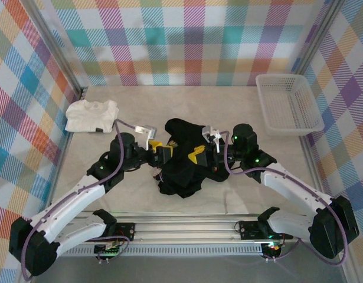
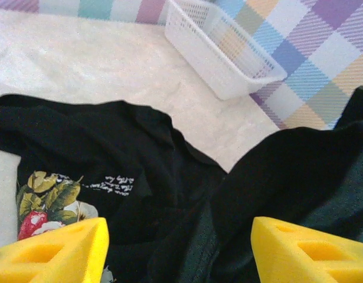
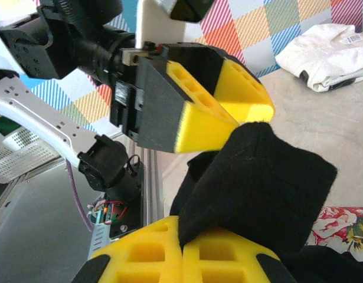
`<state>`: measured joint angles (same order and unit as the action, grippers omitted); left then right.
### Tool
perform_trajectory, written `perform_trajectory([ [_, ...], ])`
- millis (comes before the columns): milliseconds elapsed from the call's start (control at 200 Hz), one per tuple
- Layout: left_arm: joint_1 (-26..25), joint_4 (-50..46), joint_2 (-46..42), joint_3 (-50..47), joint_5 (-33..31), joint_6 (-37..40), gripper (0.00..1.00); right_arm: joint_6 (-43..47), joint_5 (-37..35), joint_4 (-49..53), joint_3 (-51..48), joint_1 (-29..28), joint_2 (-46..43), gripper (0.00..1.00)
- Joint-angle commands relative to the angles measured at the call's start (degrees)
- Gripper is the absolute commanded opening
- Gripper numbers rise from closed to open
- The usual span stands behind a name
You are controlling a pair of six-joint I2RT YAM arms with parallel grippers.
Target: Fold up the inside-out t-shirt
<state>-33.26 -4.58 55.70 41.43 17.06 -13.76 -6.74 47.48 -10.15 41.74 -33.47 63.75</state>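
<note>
At the near edge of the counter (image 1: 258, 194), both arms rise from a metal rail (image 1: 181, 227) and bend inward toward the middle. Just beyond their elbows, the inside-out t-shirt (image 1: 179, 177) lies in a crumpled black heap at the centre of the counter, bunched up rather than spread out.

The right tool (image 3: 184, 250) meets the heap from the right. Its yellow fingers are pressed together and clamped on a thick fold of the black cloth, which stands up out of the seam between them. The left tool (image 1: 159, 147) comes at the heap from the left, close to the right tool. Its two yellow fingers (image 2: 57, 253) stand well apart, with black cloth lying below and beyond the gap between them and nothing pinched.

From the left wrist, a leafy print (image 2: 45, 200) with a red patch shows on the shirt close to the left-hand finger, with a line of small white lettering just beside it. Bare counter lies past the shirt's far edge.

Farther back on the left, a folded white garment (image 1: 92, 115) sits near the left wall, apart from the black shirt. At the far right, a white plastic basket (image 1: 287, 103) rests beside the right wall. Plaid walls (image 1: 181, 35) in many colours close off the far side of the counter.
</note>
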Motion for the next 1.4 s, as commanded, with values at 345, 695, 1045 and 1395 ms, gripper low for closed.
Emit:
perform_trajectory([
  [345,-0.23,9.49,-3.9,-2.26,5.84,-3.02,0.0,-2.41,-21.37,12.02,-0.55,0.08,-5.48,0.12],
  [695,-0.19,15.62,-9.51,-6.13,5.09,-2.28,0.0,-6.03,-26.91,16.41,-0.51,-0.97,-4.31,0.38],
  [1045,-0.55,14.24,-5.33,-2.71,4.14,-2.91,0.0,-2.02,-34.48,19.02,2.03,-11.89,-4.23,0.57],
  [1395,-1.4,10.91,-4.76,-0.51,3.07,-3.25,0.0,5.81,-55.21,10.72,6.34,-23.16,8.02,0.8],
])
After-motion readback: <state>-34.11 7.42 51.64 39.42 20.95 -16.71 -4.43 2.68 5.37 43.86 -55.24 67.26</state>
